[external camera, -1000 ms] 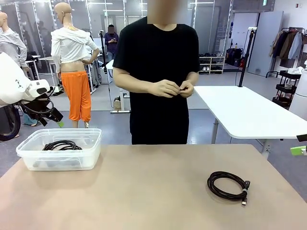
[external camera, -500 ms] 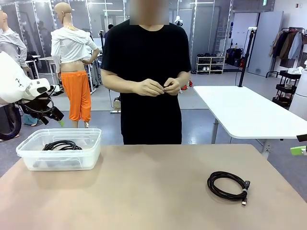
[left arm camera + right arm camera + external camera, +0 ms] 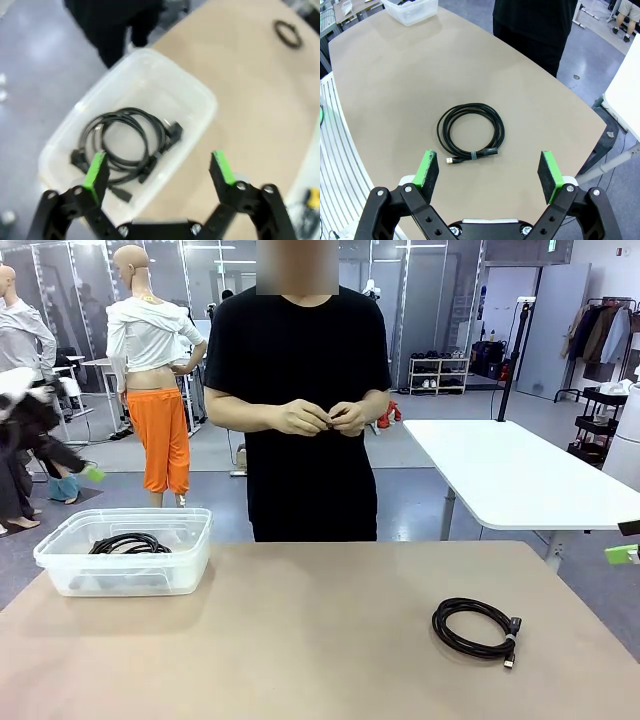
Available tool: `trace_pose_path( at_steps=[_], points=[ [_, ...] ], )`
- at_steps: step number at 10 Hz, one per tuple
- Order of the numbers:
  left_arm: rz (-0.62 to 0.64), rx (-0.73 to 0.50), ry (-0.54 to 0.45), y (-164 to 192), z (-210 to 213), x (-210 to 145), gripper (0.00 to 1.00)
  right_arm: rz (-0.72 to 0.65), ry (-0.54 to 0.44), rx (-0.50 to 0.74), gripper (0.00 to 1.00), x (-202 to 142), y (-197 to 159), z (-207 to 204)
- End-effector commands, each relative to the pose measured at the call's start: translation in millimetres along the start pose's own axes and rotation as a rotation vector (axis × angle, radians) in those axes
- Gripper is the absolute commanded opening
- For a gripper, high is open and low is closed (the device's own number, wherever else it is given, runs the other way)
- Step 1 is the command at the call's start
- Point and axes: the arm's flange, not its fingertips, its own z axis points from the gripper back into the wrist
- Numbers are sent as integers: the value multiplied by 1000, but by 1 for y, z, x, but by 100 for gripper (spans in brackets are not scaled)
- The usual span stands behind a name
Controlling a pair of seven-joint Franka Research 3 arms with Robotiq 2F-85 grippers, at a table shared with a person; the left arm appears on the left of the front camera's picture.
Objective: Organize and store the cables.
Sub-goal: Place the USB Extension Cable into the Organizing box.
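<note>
One coiled black cable [image 3: 477, 628] lies on the tan table at the right; it appears below my right gripper [image 3: 488, 172] as a round coil [image 3: 471, 132]. That gripper hangs open above it, apart from it. Another coiled cable [image 3: 125, 145] rests inside the clear plastic bin [image 3: 190, 560] at the table's left. My left gripper [image 3: 157, 170] is open above the bin, holding nothing. In the front view the left arm [image 3: 35, 420] is a blur at the left edge.
A person in a black shirt stands at the table's far side, both hands [image 3: 325, 418] together at the chest on something small. A white table [image 3: 520, 475] stands behind at the right. The tan table's middle [image 3: 300, 640] is bare.
My left arm has swung up and away from the bin and is blurred by motion. The person has shifted toward picture left. The right arm and both cables are unmoved.
</note>
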Motion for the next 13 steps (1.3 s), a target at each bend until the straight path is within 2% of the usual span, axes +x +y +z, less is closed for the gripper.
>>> trace_pose_path(
  at_steps=[1,3,5,7,8,9,13],
  points=[
    [-89,-86,-75,-43,38,-63,100,-17,13,-7,100,1,4,-1],
    [-13,-74,-134,-78,57,-94,100,-17,13,-7,100,1,4,-1],
    [-49,-12,-68,-111,69,-124,100,-17,13,-7,100,1,4,-1],
    [3,32,-54,-120,78,-137,100,-17,13,-7,100,1,4,-1],
    [61,31,-46,-105,83,-132,100,-17,13,-7,100,1,4,-1],
    [-31,-20,-77,-115,74,-139,100,-17,13,-7,100,1,4,-1],
    [-31,-20,-77,-115,74,-139,100,-17,13,-7,100,1,4,-1]
  ],
)
